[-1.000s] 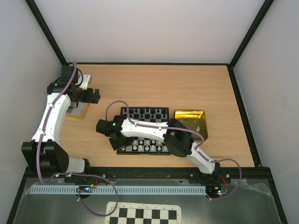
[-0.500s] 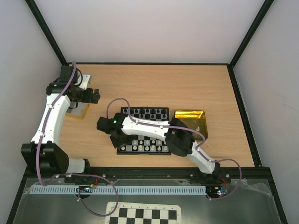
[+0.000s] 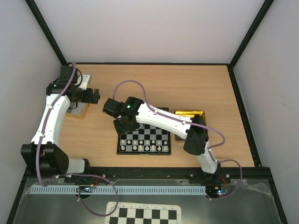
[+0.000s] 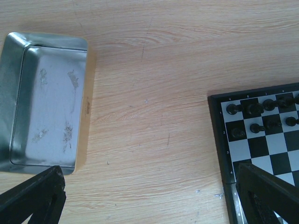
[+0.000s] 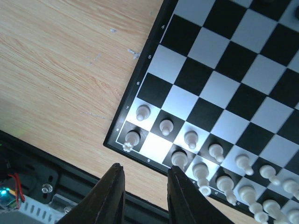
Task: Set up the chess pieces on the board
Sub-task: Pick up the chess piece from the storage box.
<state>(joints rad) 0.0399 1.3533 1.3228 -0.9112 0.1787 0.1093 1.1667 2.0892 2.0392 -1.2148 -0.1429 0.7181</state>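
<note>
The black-framed board (image 3: pixel 144 136) lies at the table's middle. Cream chess pieces (image 3: pixel 142 147) fill its two near rows, and black pieces stand at its far side under my right arm. My right gripper (image 3: pixel 122 126) hovers over the board's left part. In the right wrist view it (image 5: pixel 145 189) is open and empty, above the board's (image 5: pixel 140 56) near edge. A cream rook (image 5: pixel 132 138) stands in the corner beside one bare square, with pawns (image 5: pixel 166 126) behind. My left gripper (image 3: pixel 95 96) is open and empty, seen in its own view (image 4: pixel 149 207) over bare wood beside the board (image 4: pixel 216 140).
A silver tin tray (image 4: pixel 46 98) (image 3: pixel 77 111) lies left of the board, below my left gripper. A gold tin tray (image 3: pixel 191 114) sits right of the board, partly hidden by my right arm. An unframed checker sheet (image 3: pixel 142 215) lies below the table's front rail.
My right arm has lifted and swung back from the board's near-left corner toward its far-left side, uncovering the near rows of cream pieces. The left arm has not moved.
</note>
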